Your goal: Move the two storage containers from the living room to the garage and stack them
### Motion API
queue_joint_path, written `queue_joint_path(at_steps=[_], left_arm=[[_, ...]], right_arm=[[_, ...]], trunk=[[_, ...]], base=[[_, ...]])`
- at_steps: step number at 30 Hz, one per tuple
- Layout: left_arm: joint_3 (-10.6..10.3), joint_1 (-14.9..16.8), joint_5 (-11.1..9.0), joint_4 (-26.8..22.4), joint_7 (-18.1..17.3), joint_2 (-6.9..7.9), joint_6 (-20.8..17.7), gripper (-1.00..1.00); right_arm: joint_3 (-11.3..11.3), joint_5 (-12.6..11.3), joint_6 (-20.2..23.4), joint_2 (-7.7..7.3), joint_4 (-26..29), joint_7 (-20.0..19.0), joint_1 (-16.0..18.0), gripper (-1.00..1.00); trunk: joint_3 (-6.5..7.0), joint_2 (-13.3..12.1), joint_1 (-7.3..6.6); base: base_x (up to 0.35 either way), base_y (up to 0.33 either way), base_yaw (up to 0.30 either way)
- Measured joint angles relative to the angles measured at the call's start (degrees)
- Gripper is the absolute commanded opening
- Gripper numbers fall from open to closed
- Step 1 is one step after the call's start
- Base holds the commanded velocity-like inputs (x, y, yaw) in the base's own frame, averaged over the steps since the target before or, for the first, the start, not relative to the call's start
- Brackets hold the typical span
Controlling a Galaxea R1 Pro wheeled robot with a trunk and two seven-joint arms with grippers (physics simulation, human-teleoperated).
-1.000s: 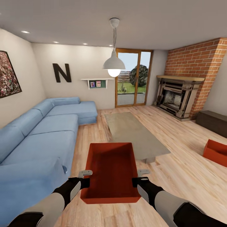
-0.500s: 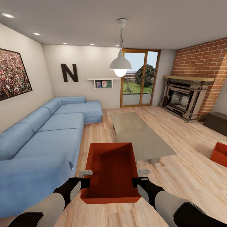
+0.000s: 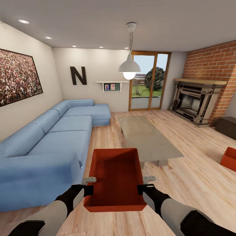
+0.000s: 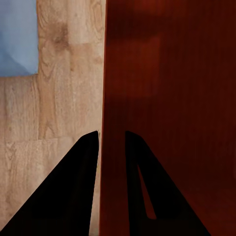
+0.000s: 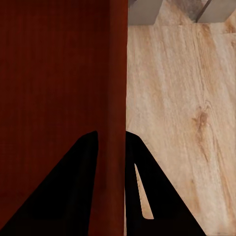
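left tool [image 3: 88, 185], right tool [image 3: 146, 184] | clamp one container [image 3: 114, 177] | second container [image 3: 229, 159] on floor

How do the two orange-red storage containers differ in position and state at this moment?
The near container is held up between the left gripper and the right gripper, each clamped on a side wall; the far container rests on the wood floor, untouched. The near container shows whole and empty; the far container is cut off by the picture's edge. Both are orange-red, open-topped bins.
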State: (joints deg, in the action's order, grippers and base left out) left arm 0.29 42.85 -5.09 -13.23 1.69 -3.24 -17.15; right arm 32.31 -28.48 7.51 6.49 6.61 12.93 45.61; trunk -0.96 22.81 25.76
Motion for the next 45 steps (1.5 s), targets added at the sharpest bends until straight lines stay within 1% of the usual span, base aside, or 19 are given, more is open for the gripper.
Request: queue_joint_path(at_steps=[28,35,45], left_arm=[[-0.3,0.0,-0.4,0.0,0.0,0.11,0.1,-1.00],[-0.2,0.0,-0.2,0.0,0.1,0.03,0.0,-1.00],[-0.1,0.0,-0.1,0.0,0.0,0.03,0.1,-1.00]], right_arm=[[-0.3,0.5,0.0,0.08,0.0,0.0,0.0,-1.00],[-0.1,0.1,0.0,0.03,0.0,0.0,0.0,-1.00],[-0.1,0.2,0.0,0.05,0.0,0.0,0.0,-1.00]], trunk=[[0.00,0.0,-0.01],[0.00,0.0,0.02],[0.00,0.0,0.01]], base=[[-0.003,0.000,0.277],[-0.205,-0.127,0.277],[-0.240,-0.153,0.277]])
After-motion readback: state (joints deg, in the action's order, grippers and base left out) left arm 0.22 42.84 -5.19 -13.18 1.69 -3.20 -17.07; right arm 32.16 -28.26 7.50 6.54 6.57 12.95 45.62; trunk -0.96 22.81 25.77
